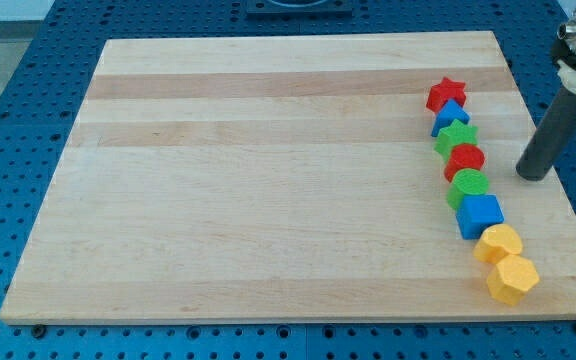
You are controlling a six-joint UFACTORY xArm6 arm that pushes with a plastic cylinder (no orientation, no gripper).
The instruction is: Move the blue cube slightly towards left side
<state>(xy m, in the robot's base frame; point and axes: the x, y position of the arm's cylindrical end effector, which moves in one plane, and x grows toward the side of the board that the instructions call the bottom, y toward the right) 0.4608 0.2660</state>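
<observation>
Leftward, the wooden board (268, 180) lies bare. Then comes a slanting line of blocks: red star (446, 94), a blue block (450, 116) of unclear shape, green star (457, 138), red cylinder (465, 160), green cylinder (468, 187), blue cube (479, 215), and a yellow heart and a yellow hexagon. My tip (533, 176) stands right of the line, about level with the cylinders, apart from all. There is no gripper, only a rod. The cube touches its neighbours, so an off-centre shove likely drags the green cylinder or the heart along, or twists the cube.
</observation>
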